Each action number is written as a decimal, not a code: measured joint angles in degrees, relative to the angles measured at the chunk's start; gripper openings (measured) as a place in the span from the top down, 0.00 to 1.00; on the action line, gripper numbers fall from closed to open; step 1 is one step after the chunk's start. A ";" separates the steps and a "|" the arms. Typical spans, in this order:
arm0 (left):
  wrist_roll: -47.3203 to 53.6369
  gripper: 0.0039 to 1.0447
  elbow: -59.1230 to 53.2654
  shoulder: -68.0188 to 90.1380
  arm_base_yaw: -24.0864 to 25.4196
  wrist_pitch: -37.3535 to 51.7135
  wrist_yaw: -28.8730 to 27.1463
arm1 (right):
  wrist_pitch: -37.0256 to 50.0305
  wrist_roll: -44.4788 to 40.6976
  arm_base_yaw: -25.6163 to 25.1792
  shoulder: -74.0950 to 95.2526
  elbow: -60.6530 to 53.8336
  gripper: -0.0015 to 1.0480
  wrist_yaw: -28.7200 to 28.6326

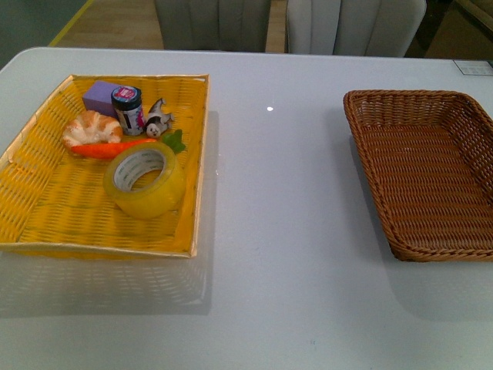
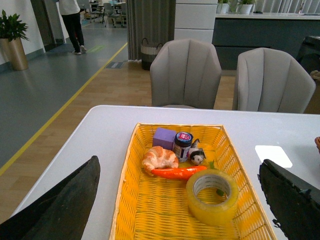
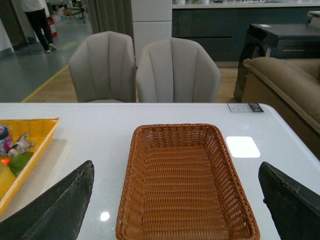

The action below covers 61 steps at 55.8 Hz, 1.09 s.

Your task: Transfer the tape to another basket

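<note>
The yellowish tape roll (image 1: 145, 182) lies on its side in the bright yellow tray (image 1: 46, 223) at the table's left, near the tray's front right. It also shows in the left wrist view (image 2: 213, 196). My left gripper (image 2: 180, 200) is open and is held high on the near side of the tray, well back from the tape. The dark brown wicker basket (image 1: 454, 231) sits at the table's right, with nothing in it. In the right wrist view this basket (image 3: 131, 185) lies between my right gripper's open fingers (image 3: 55, 210). My right gripper (image 3: 175, 205) holds nothing. Neither arm shows in the front view.
The yellow tray also holds a croissant (image 1: 92, 127), a carrot (image 1: 115, 148), a purple block (image 1: 104, 95), a small dark jar (image 1: 128, 109) and a small toy figure (image 1: 158, 120). Bare white table (image 1: 277, 231) lies between tray and basket. Grey chairs (image 2: 186, 75) stand behind.
</note>
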 joint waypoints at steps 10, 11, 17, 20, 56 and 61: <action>0.00 0.08 0.00 0.00 0.00 0.00 0.00 | 0.00 0.00 0.00 0.00 0.00 0.09 0.00; 0.00 0.08 0.00 0.00 0.00 0.00 0.00 | 0.00 0.00 0.00 0.00 0.00 0.09 0.00; 0.00 0.08 0.00 0.00 0.00 0.00 0.00 | 0.00 0.00 0.00 0.00 0.00 0.09 0.00; 0.00 0.08 0.00 0.00 0.00 0.00 0.00 | 0.00 0.00 0.00 0.00 0.00 0.09 0.00; -18.51 0.08 9.07 26.25 11.37 -0.79 25.24 | -0.02 0.00 0.00 -0.02 0.00 0.09 -0.02; -18.34 0.08 9.99 36.24 11.10 8.17 23.96 | -0.02 0.00 0.00 -0.02 0.00 0.09 -0.04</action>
